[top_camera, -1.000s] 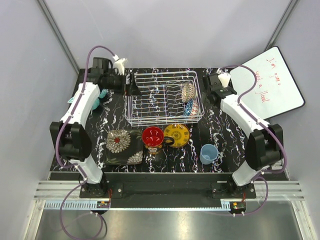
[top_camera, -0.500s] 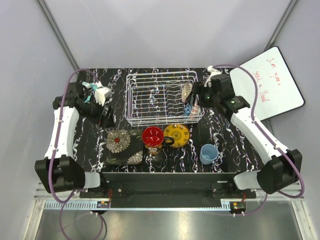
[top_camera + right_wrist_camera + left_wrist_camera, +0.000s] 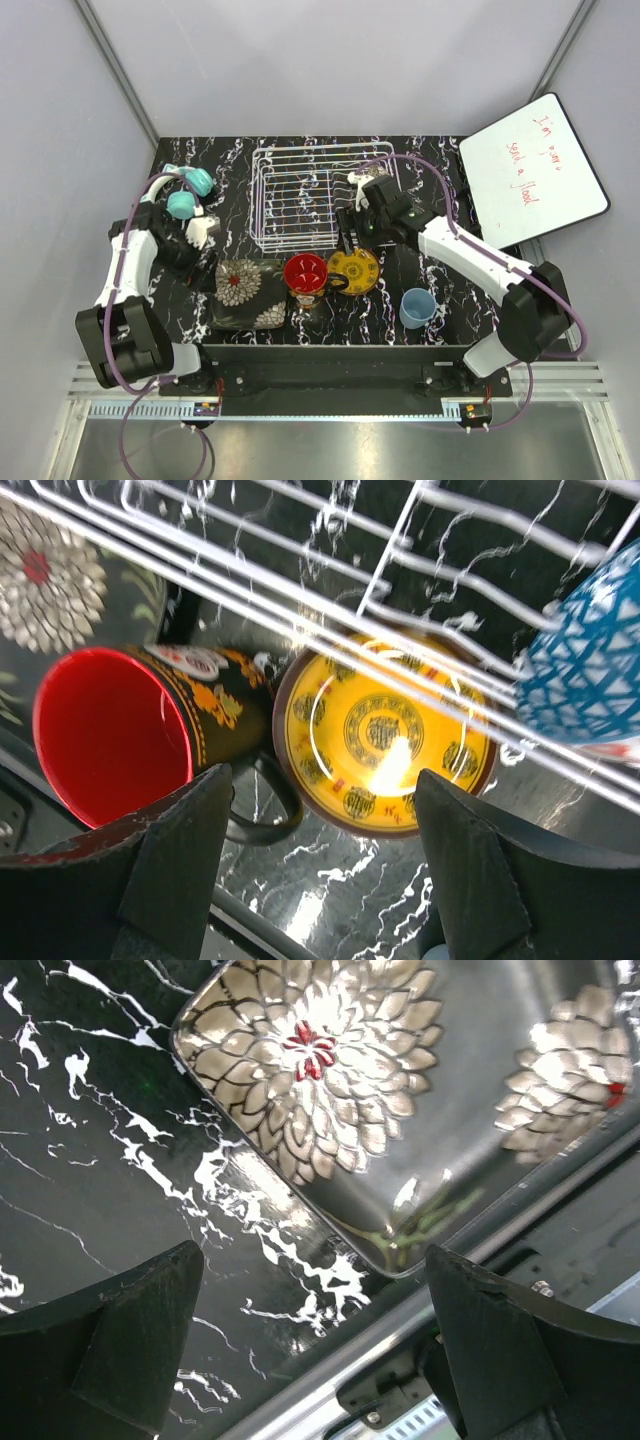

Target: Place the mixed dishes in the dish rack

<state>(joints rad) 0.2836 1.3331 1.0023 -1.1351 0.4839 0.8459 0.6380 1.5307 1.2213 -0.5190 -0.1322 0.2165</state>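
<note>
Two dishes in the crosshairs: my left gripper (image 3: 312,1260) hangs with its fingers spread wide and nothing between them over the square floral plate (image 3: 400,1090), which lies flat on the black marbled table (image 3: 90,1160) close to its near edge. My right gripper (image 3: 315,790), gaping a little less wide and equally empty, hovers by the near rail of the dish rack (image 3: 262,200), above the yellow patterned plate (image 3: 385,735) and the dark mug (image 3: 110,730) with the red inside. A blue patterned bowl (image 3: 590,660) already stands in the rack's right end; the light-blue cup (image 3: 417,306) waits well apart, near right.

The dangers, as I judge them: the floral plate is flat and glossy, so a finger may fail to get under its rim and simply shove it toward the near edge. The mug's handle seems to touch the yellow plate, so closing on either could drag or tip the other. The rack's wires run close above that plate, so my right fingers could snag the rail on the way up and jolt the bowl loose.
</note>
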